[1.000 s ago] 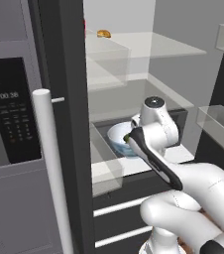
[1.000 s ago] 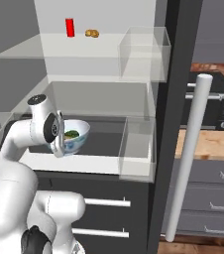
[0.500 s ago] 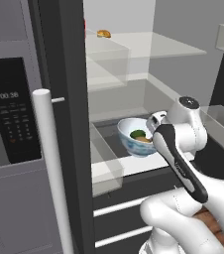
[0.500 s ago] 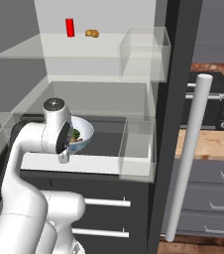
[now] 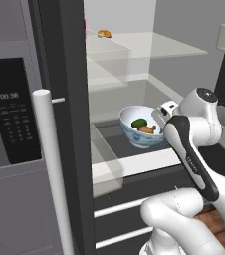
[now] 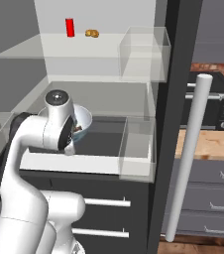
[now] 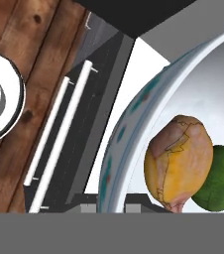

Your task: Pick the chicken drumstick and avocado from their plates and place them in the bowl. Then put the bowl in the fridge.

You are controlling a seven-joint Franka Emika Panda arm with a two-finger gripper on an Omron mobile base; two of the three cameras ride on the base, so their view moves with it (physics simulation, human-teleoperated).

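- Bowl [image 5: 143, 128]: holds the chicken drumstick [image 7: 179, 162] and avocado [image 7: 218, 178]; is held over a glass shelf [image 6: 109, 136] inside the open fridge [image 5: 67, 74].
- Gripper [image 5: 162, 117]: closed on the bowl's rim.
- Progress: both foods in the bowl, which is being lifted; judged remaining, carry it on, release and withdraw.

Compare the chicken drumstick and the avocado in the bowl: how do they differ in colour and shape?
The chicken drumstick is golden orange with a paler pinkish patch; the avocado is plain dark green. In the hand view the drumstick looks longer and egg-shaped, while the avocado looks rounder and sits partly behind it. Both lie touching inside the bowl, which is held above the fridge shelf.
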